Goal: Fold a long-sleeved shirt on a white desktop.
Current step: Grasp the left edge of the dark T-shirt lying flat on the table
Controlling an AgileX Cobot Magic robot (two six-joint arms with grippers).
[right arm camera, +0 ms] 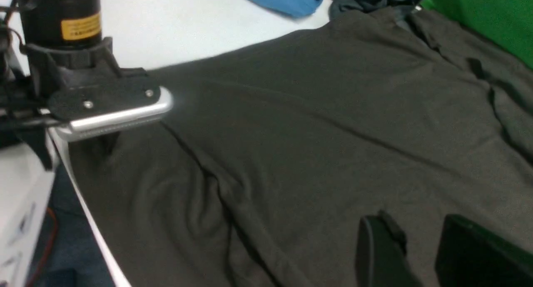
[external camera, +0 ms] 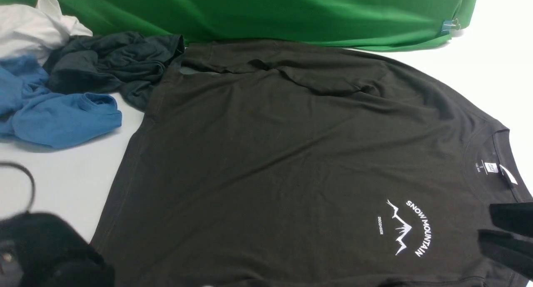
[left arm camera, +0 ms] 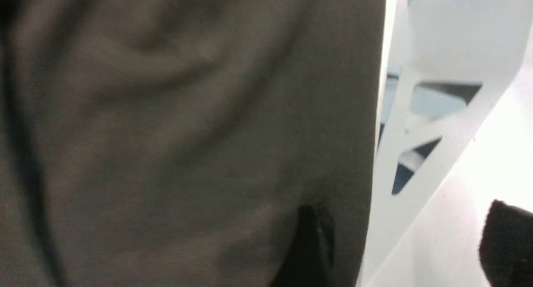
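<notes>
The long-sleeved shirt (external camera: 283, 153) lies spread on the white desktop (external camera: 66, 174), black, with its white mountain print (external camera: 406, 228) and neck label (external camera: 491, 167) toward the right. Folded fabric bunches along its far edge. My right gripper (external camera: 497, 233) hovers over the chest beside the print. In the right wrist view it (right arm camera: 420, 253) stands open, with bare shirt (right arm camera: 312, 124) showing between the fingers. My left arm (external camera: 46, 249) is at the near left corner, blurred. In the left wrist view its gripper (left arm camera: 410, 245) is open, one finger (left arm camera: 312, 245) over the shirt's edge (left arm camera: 187, 133), the other (left arm camera: 508, 245) over white.
A blue garment (external camera: 54, 112), a smaller dark garment (external camera: 112, 66) and a white cloth (external camera: 29, 28) are heaped at the far left. A green backdrop (external camera: 291, 12) hangs along the back. The shirt stops just short of the table's front edge (right arm camera: 89, 220) beside the left arm (right arm camera: 100, 99).
</notes>
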